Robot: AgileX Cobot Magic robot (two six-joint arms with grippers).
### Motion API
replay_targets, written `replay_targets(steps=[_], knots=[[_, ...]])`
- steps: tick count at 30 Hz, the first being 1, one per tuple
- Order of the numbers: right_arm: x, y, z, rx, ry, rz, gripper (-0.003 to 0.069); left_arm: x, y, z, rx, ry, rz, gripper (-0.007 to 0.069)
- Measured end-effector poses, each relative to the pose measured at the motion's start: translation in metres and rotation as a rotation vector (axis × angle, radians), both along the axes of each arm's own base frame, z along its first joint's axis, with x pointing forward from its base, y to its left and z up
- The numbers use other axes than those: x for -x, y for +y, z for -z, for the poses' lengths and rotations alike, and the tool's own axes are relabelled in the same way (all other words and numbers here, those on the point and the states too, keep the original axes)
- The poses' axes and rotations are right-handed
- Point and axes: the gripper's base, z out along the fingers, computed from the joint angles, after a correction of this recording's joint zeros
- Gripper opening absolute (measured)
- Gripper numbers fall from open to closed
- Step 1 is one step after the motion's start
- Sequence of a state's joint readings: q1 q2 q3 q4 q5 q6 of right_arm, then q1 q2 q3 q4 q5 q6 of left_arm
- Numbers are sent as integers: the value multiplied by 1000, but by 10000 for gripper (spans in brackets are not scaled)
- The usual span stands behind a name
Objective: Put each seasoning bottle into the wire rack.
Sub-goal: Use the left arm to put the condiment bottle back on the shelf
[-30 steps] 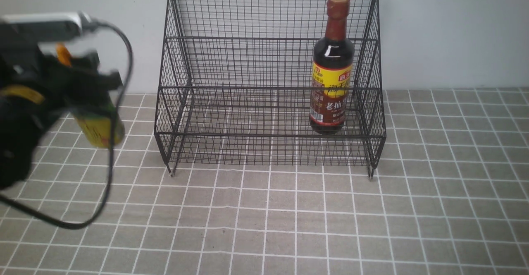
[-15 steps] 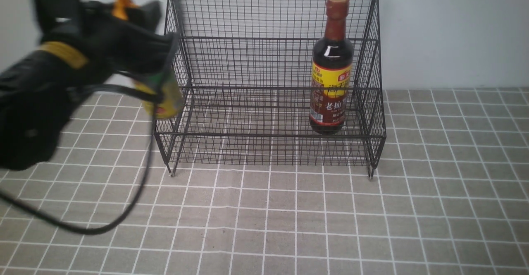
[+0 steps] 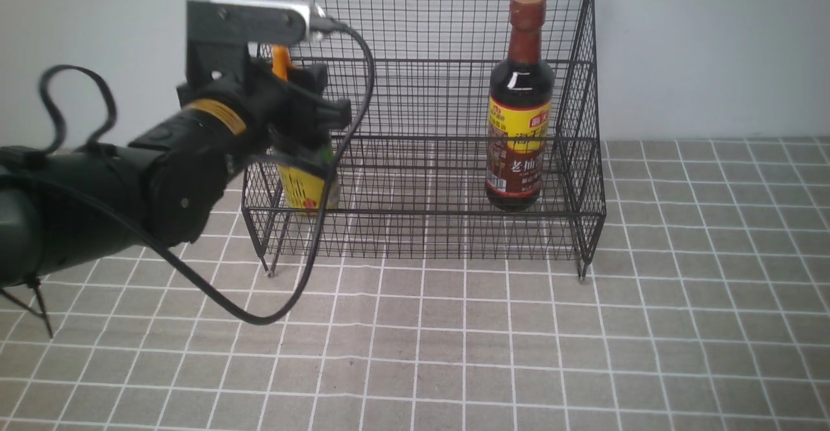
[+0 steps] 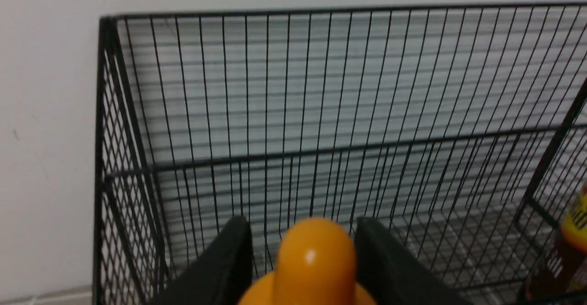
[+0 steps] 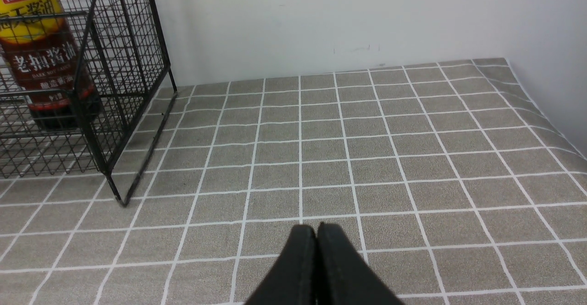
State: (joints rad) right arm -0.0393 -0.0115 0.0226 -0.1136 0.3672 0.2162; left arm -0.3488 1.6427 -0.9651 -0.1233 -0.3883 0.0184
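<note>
So, the wire rack point(image 3: 421, 29) holds one bottle, and the left gripper still holds the other. The tall bottle point(image 3: 521, 113) with the brown cap stands upright on the lower shelf, well away from the left gripper point(image 3: 310, 116), close against the side mesh at the rack's far end. The short bottle point(image 3: 310, 188) is at the near end, inside the rack behind the low front rail and directly under the left gripper. The gripper's black fingers point(image 4: 229, 259) stand partly spread and pinch the bottle just below its orange nozzle cap point(image 4: 316, 254), one finger on each side. The bottle is upright in that grip, with its base down at the level of the lower shelf; whether it bears on the wire I cannot tell. Beyond the gripper rises the rack's tall back.

The right gripper point(image 5: 316, 238) is outside the rack, over the checked tablecloth point(image 5: 412, 135) — its fingers are pressed together on nothing. The rack's corner with the tall bottle lies ahead of it and off to one side.
</note>
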Motion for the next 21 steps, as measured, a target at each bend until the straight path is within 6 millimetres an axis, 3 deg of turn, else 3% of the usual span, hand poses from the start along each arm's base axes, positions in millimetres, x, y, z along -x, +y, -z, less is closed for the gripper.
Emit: replay_targets(steps=[6,11,18,21], knots=[[0,0,0,0,0,0,-13,-5,-3,25,-21,125,3,259],[0,0,0,0,0,0,-13,-6,-3,30,16,161,-8,267],[0,0,0,0,0,0,-13,3,-2,28,-10,276,3,419],[0,0,0,0,0,0,-13,12,0,19,-51,310,23,449]])
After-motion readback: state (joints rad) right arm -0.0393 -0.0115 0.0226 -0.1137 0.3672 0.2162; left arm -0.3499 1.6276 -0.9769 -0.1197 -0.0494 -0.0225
